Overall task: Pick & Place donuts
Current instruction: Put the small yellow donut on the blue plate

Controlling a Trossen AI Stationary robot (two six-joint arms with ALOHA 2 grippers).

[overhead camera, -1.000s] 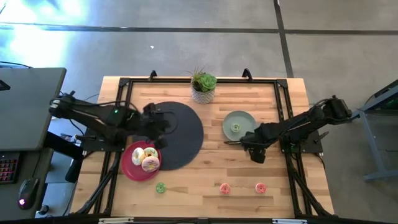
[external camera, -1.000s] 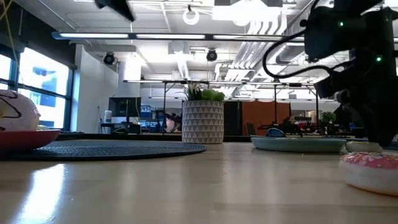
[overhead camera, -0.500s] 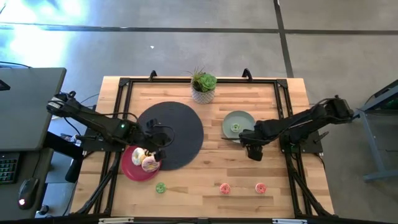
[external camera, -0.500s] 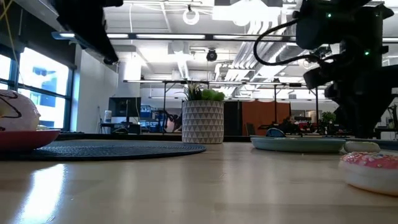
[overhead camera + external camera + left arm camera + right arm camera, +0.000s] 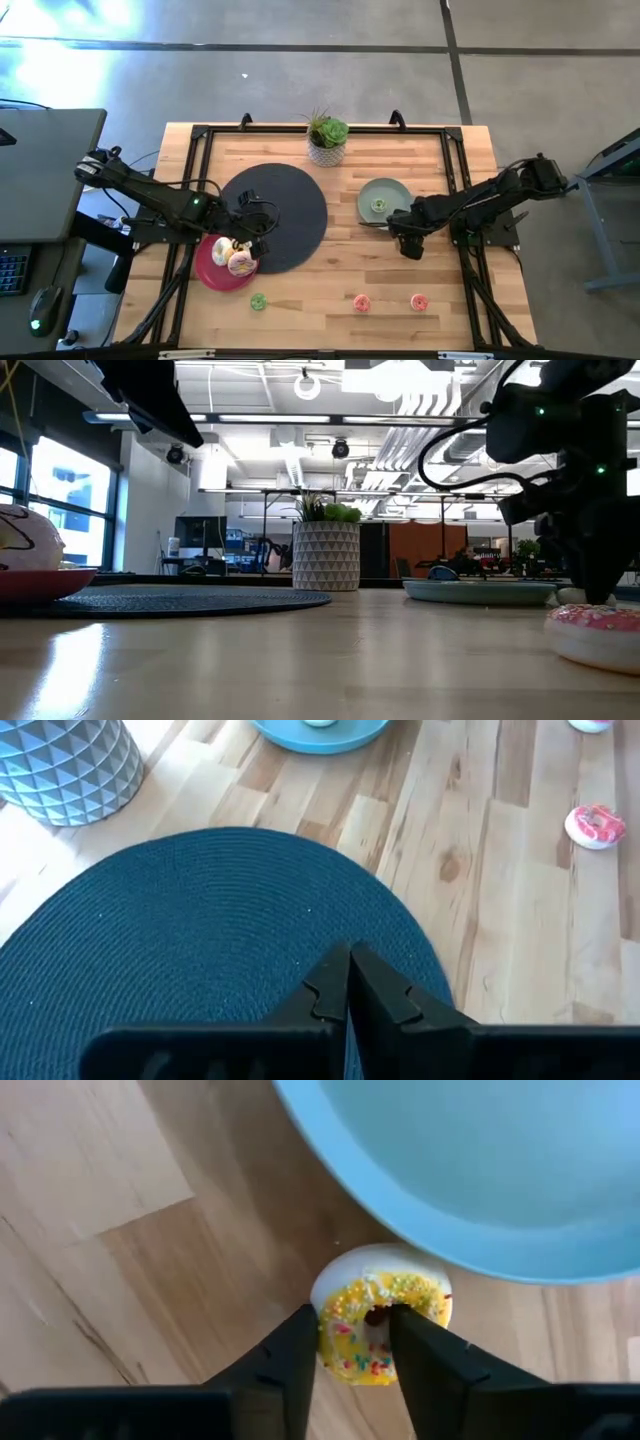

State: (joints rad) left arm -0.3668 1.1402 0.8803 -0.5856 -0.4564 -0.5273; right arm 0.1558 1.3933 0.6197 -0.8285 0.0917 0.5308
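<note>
Spreading across the wooden table [image 5: 330,280], the donuts sit in groups: big iced ones on the pink plate [image 5: 210,270], minis loose along the near edge. The left gripper [image 5: 348,988], fingers pressed together and empty, hovers over the dark mat [image 5: 200,930]. The right gripper [image 5: 357,1342] straddles a yellow sprinkled mini donut [image 5: 380,1315] beside the blue plate [image 5: 480,1170], jaws partly apart, seemingly mid-grasp.
</note>
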